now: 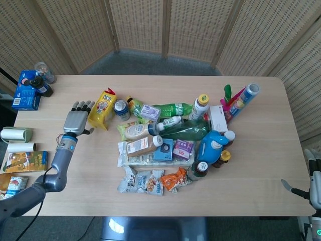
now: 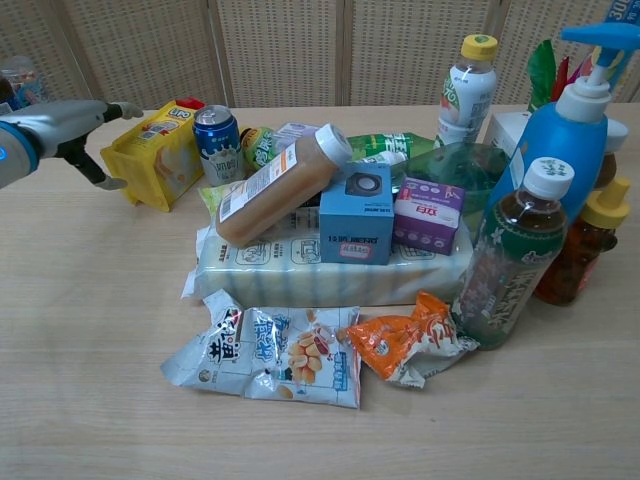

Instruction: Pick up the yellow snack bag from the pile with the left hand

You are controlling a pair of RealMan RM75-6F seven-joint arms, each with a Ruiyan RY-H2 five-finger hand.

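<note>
Woven wicker screens close off the back of a pale wooden table, and you are working over a heap of groceries at its middle.

From the head view, your left hand hangs just beside the yellow snack bag, fingers apart and extended, holding nothing. The bag lies at the left edge of the pile, its narrow end towards you. It looks like a light, crinkly film pack, slick and soft, with contents that would likely crush under a hard squeeze. Take it across its narrow width near the middle, thumb on one long side and fingers on the other. The blue can stands just beside the bag's right side, so there is little room for fingers there; come in from the open left. The right hand sits at the frame's lower right corner, well apart from everything; only part shows, fingers seemingly apart, nothing in it.

From the chest view, your left hand reaches in from the left, fingertips at or very near the yellow snack bag; I cannot tell if they touch. The blue can stands upright against its right side, with a tan bottle lying beyond. Knocking the can is the main risk.
</note>
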